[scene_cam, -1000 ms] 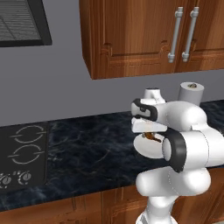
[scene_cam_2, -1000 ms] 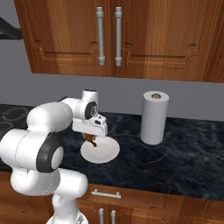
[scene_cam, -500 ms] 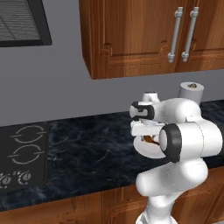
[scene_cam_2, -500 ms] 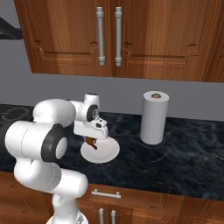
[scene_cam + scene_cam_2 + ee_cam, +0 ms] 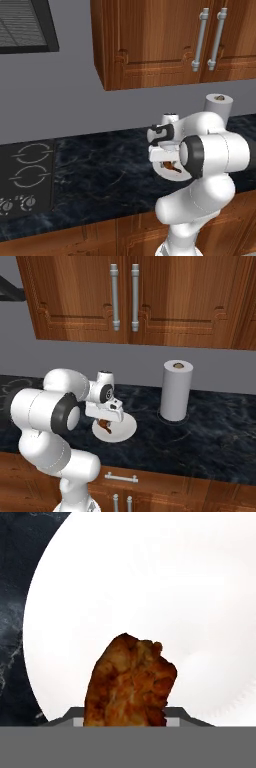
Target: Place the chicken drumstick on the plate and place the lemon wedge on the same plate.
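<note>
Over the white plate on the counter, the hand grips the chicken drumstick

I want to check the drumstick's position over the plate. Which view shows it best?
The hand view: the drumstick is large and sharp against the plate. In the right base view it's a small brown bit under the gripper; in the left it's much the same.
</note>
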Controlling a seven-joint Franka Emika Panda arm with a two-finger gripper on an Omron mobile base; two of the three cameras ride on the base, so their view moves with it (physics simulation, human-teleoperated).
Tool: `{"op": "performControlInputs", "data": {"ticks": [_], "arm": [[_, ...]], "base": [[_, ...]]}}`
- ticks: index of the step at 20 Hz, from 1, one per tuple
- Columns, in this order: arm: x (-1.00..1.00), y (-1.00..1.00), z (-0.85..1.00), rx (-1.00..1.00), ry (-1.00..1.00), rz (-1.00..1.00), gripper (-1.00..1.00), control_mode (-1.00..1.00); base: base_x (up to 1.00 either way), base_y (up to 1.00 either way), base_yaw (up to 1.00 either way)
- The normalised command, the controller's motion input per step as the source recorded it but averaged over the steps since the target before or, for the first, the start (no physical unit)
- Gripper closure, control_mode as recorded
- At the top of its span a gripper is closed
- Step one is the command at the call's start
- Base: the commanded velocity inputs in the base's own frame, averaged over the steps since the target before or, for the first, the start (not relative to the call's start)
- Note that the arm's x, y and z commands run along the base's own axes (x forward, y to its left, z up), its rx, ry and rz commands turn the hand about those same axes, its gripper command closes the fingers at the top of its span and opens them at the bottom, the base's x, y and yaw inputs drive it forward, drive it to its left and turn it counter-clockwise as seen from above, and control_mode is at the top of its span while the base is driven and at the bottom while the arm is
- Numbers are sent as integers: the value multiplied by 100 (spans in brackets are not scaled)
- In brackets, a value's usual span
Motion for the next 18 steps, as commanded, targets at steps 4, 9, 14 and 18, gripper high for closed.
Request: {"op": "performControlInputs", "data": {"ticks": [4,9,14,18], "arm": [[0,0,-21,0,-6,0,100,-100],[0,0,-17,0,-5,0,100,-100],[0,0,-6,0,-1,0,-100,-100],[0,0,0,0,0,0,-100,-100]], "base": [[0,0,0],[0,0,0],[0,0,0],[0,0,0]]}}
